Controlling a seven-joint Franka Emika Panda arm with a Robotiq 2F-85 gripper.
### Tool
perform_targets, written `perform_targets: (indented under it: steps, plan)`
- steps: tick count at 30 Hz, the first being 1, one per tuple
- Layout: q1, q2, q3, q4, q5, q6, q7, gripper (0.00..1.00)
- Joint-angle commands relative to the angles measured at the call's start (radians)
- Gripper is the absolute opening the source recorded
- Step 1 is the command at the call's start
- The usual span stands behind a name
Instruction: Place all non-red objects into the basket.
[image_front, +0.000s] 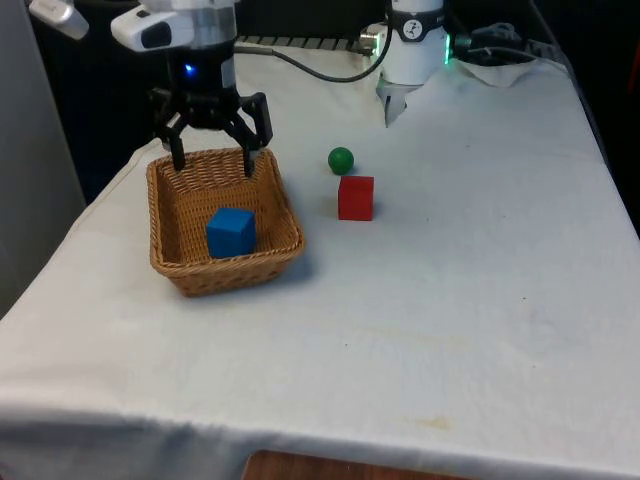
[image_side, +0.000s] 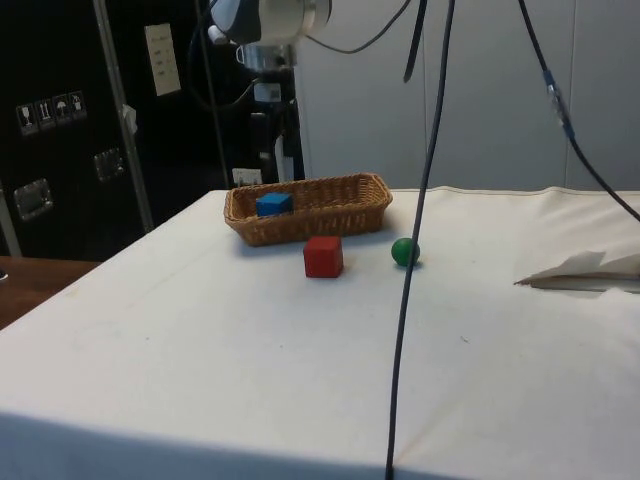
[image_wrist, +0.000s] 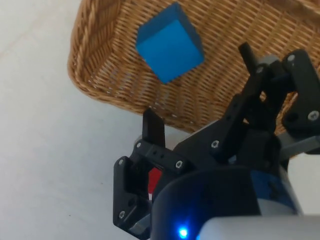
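My end effector (image_front: 212, 162) hangs above the far rim of the wicker basket (image_front: 170, 262), fingers spread wide and holding nothing; in the wrist view the fingers (image_wrist: 153, 131) straddle the basket wall; the blue cube (image_front: 231, 232) sits inside the basket, toward its near end; the green ball (image_front: 341, 159) rests on the bench (image_front: 450, 300) to the front view's right of the basket; the red cube (image_front: 356, 197) stands just beside the ball, nearer the camera, apart from the basket.
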Motion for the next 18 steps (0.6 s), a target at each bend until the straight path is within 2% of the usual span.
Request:
perform_targets:
  steps: [1,2,9,10,11,12,18]
  plan:
    - [0.001,-0.003,-0.003,-0.001,0.000,-0.005,0.000,1.00]
    - [0.010,-0.011,-0.013,-0.011,-0.012,-0.010,0.007,1.00]
    - [0.021,-0.039,-0.040,-0.028,-0.027,-0.052,0.011,1.00]
    - [0.009,-0.031,-0.029,-0.016,-0.015,-0.052,0.003,1.00]
    - [0.023,-0.045,-0.043,-0.033,-0.032,-0.054,0.011,1.00]
    - [0.029,-0.055,-0.049,-0.044,-0.043,-0.056,0.011,1.00]
    - [0.025,-0.069,-0.047,-0.045,-0.073,-0.064,0.003,1.00]
